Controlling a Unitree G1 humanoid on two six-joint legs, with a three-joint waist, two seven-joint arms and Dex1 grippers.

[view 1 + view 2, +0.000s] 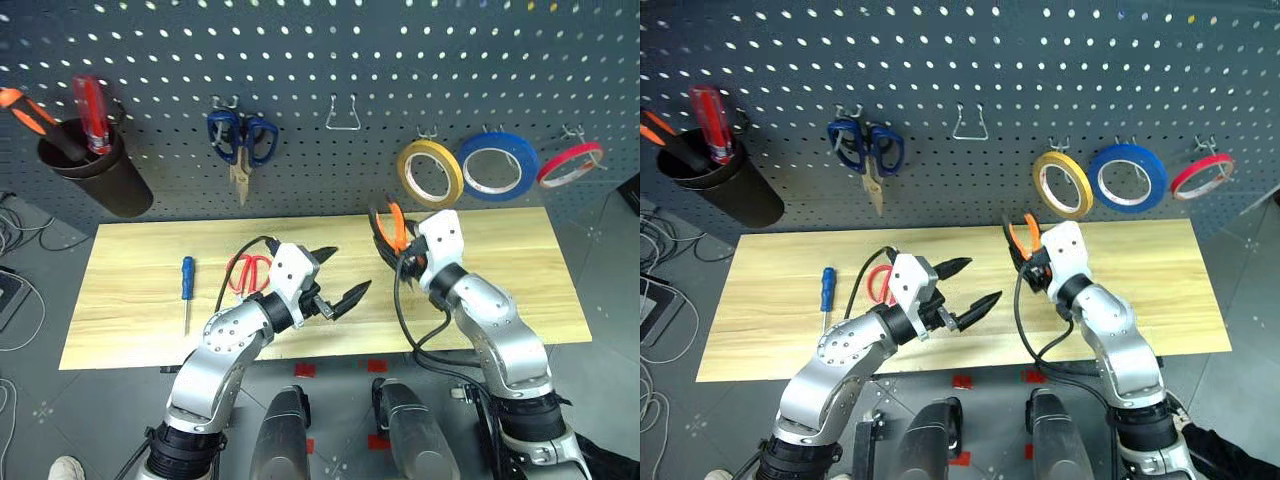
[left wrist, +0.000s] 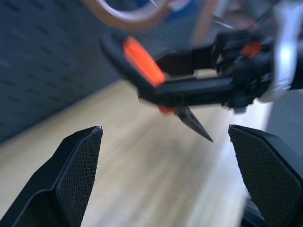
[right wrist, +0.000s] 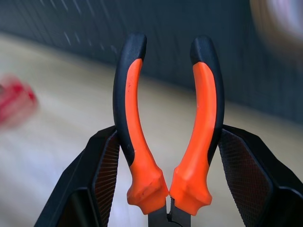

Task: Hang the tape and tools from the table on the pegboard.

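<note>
My right gripper [image 1: 404,252] is shut on the orange-and-black pliers [image 1: 392,228], held above the table [image 1: 510,290] with the handles [image 3: 135,118] pointing up toward the pegboard [image 1: 330,50]. My left gripper [image 1: 346,271] hangs open and empty over the table's middle, facing the pliers [image 2: 184,85]. The red-handled scissors [image 1: 250,272] lie on the wood behind my left wrist. Farther left lies the small blue screwdriver [image 1: 187,285]. The tan tape ring [image 1: 430,172] hangs on a pegboard hook.
A blue tape ring [image 1: 497,165] and a thin red one [image 1: 570,165] hang right of the tan tape. Dark-blue scissors [image 1: 240,140] hang at the left, beside an empty wire hook [image 1: 343,115]. A black cup [image 1: 95,170] holds larger screwdrivers.
</note>
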